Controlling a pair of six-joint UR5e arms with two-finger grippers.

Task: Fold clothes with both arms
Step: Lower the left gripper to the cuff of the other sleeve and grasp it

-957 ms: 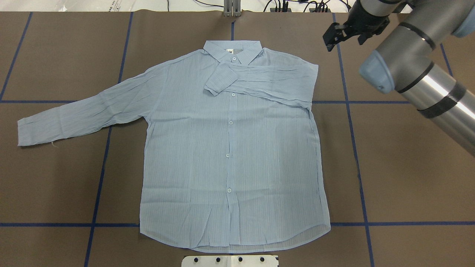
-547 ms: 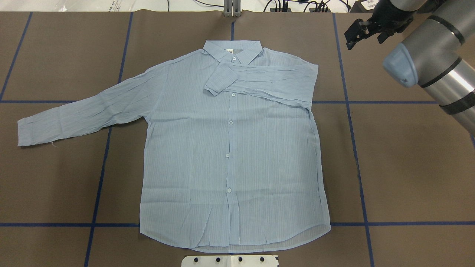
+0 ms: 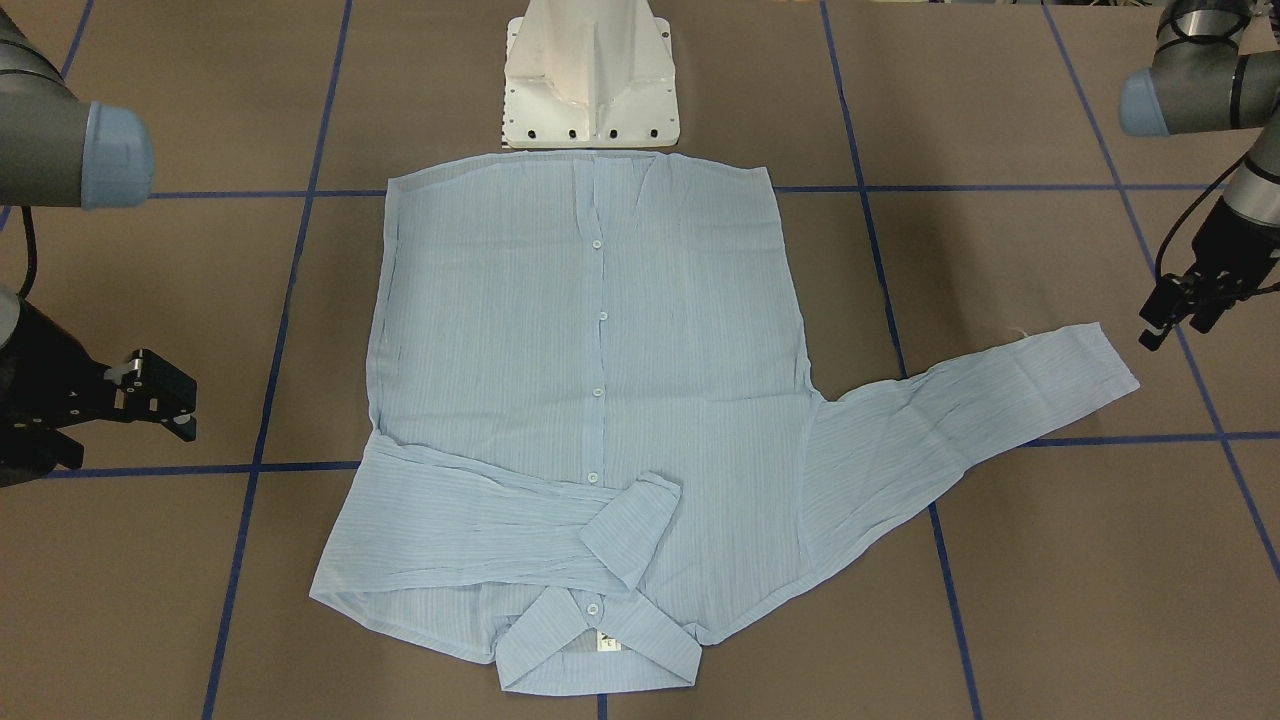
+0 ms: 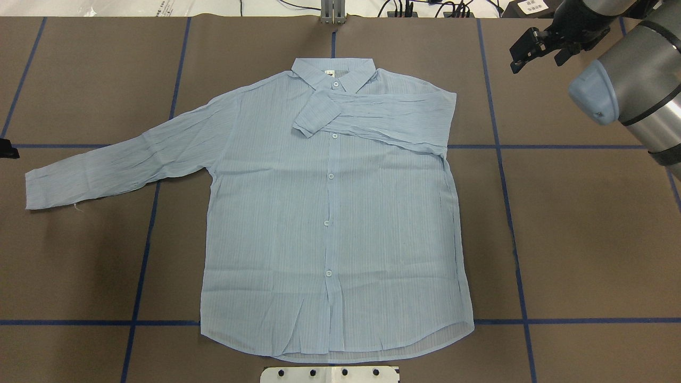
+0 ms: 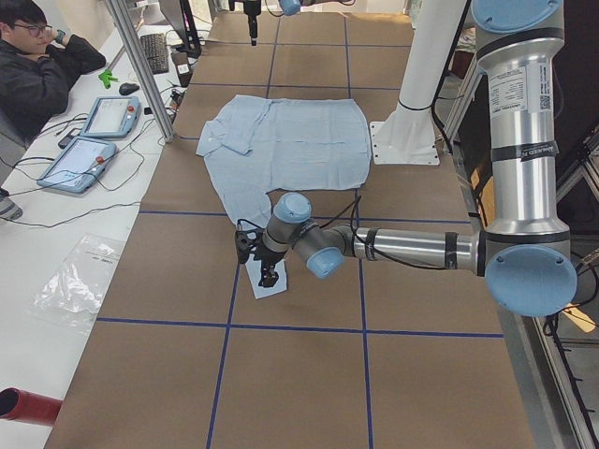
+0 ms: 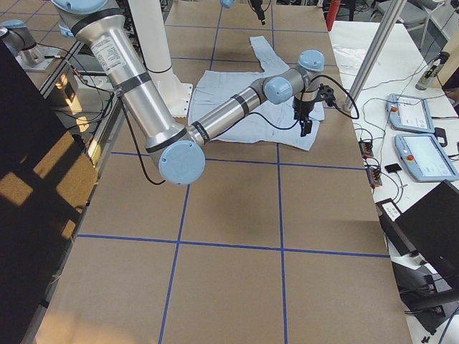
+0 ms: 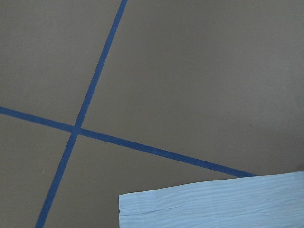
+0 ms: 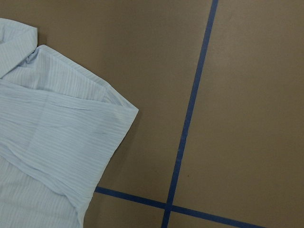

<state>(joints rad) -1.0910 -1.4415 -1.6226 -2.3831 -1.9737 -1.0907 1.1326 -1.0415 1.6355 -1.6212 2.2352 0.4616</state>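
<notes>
Across the middle of the brown counter the light blue shirt lies flat, front up and buttoned, with its collar on the far side from the robot and its hem near the white pedestal base. On the robot's right side, one sleeve is folded across the chest, and its cuff rests just below the collar beside the button line. On the other side, the second sleeve stretches out flat over the counter, pointing away from the body of the shirt.

Beyond the end of that stretched sleeve hangs the left claw, close to the cuff but apart from it. Its fingers look parted and hold nothing. Its wrist view shows the cuff's edge at the bottom and bare counter crossed by blue tape lines.

Off the shirt's folded shoulder is the right claw, well apart from the cloth, with its fingers spread wide and empty. Its wrist view takes in the folded shoulder corner.

At a side desk a person sits near two tablets.
</notes>
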